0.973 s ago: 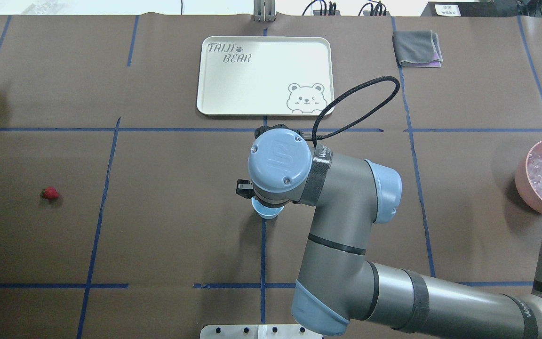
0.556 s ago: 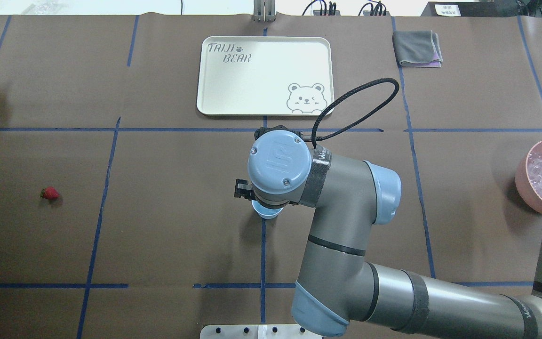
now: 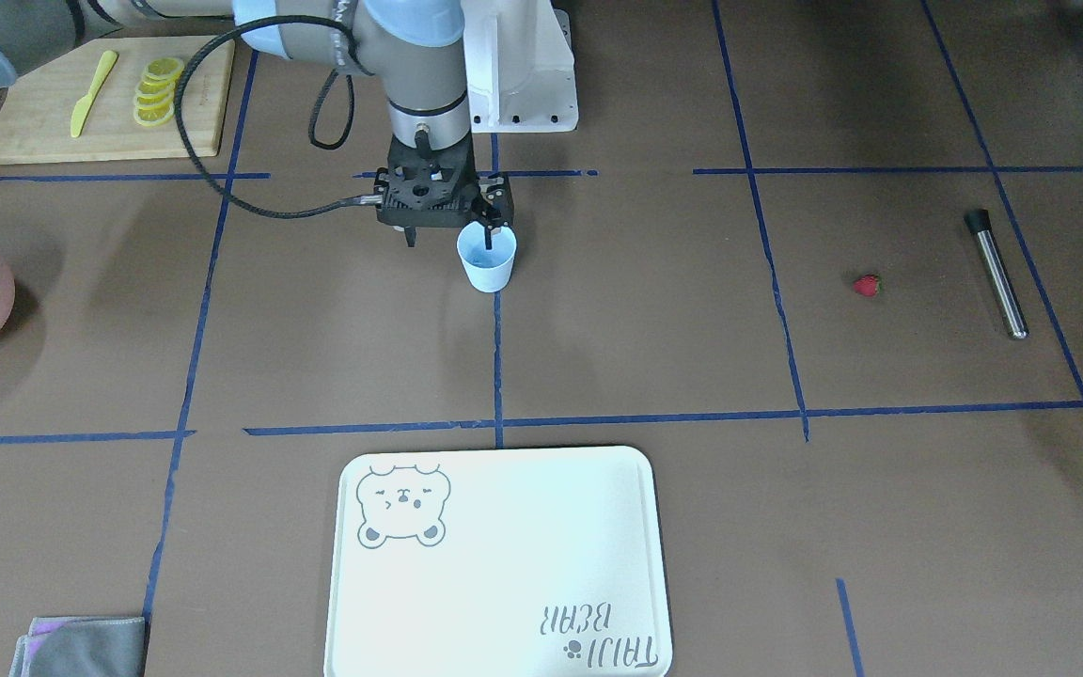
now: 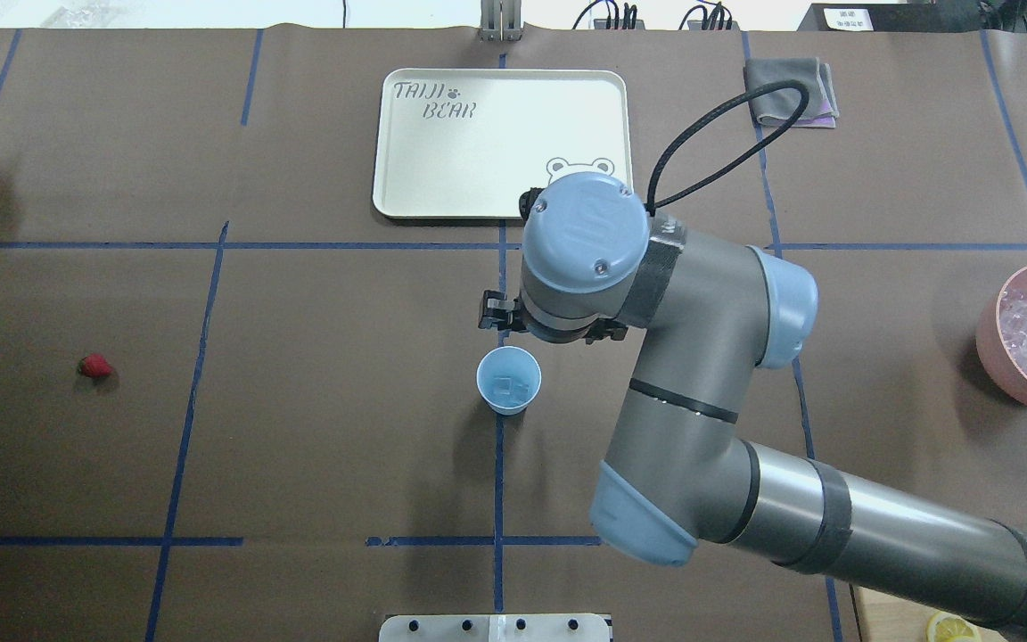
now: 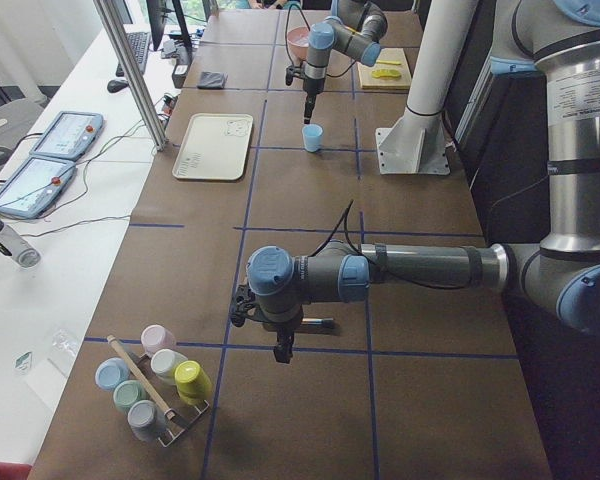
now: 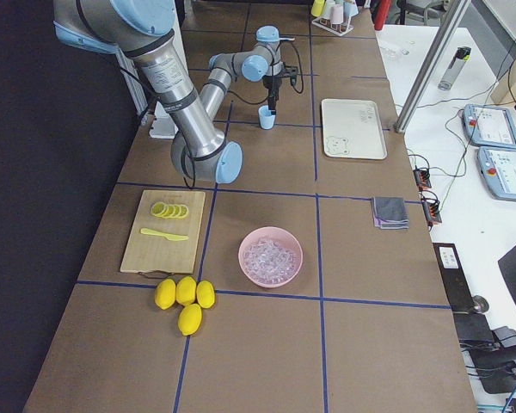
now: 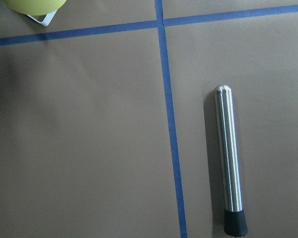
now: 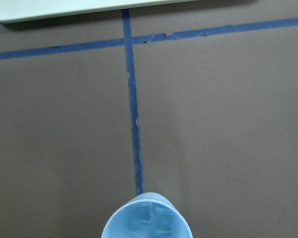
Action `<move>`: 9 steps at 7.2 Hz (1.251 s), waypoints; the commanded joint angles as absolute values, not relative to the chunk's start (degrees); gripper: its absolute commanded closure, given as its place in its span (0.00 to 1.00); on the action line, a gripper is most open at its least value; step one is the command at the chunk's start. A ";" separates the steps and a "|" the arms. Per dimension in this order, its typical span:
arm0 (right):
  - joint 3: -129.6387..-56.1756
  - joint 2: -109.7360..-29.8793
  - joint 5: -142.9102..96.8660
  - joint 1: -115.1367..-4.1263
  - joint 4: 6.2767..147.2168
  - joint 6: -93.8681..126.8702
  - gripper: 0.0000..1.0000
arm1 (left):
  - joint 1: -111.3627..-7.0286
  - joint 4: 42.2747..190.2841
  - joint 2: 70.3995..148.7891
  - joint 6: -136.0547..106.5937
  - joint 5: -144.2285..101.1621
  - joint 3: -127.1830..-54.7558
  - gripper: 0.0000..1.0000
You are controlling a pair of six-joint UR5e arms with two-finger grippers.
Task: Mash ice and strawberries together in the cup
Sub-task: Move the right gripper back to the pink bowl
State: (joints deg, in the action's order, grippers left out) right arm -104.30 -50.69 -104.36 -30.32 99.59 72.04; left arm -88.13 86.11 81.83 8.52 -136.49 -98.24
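Centrally, the cup stands upright on a blue tape line, and two cubes of ice lie at its bottom. More ice fills the pink bowl on the robot's right. The strawberry lies on the brown table cover, well apart from the cup on the robot's left, and beyond it lies a steel muddler with a black end.

The right gripper hangs just above the cup's far side with its two fingers spread wide and nothing between them. In the front-facing view one finger crosses the cup's mouth; whether it touches the rim cannot be told. The left gripper hangs low over the far left end of the table, above the muddler, and its fingers are spread wide.

Open table cover stretches between the cup and the strawberry. A white tray with a bear print lies past the cup, across a tape line, and a folded grey cloth sits to its right. A cutting board with lemon slices lies near the robot's base.
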 commanded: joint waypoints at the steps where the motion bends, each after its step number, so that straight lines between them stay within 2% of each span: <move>1: -113.86 -63.22 -109.75 -37.75 99.23 58.33 0.01 | -87.72 86.04 81.83 8.53 -136.49 -98.09 0.00; 3: -114.87 -70.10 -120.27 -49.68 99.14 43.94 0.01 | -87.71 86.04 81.83 8.44 -136.49 -98.09 0.00; 6: -114.70 -84.50 -127.50 -64.73 99.14 15.64 0.01 | -87.71 86.04 81.83 8.44 -136.49 -98.44 0.00; 9: -112.51 -92.00 -129.02 -70.66 95.05 4.13 0.01 | -87.71 85.96 81.83 8.53 -136.49 -98.53 0.00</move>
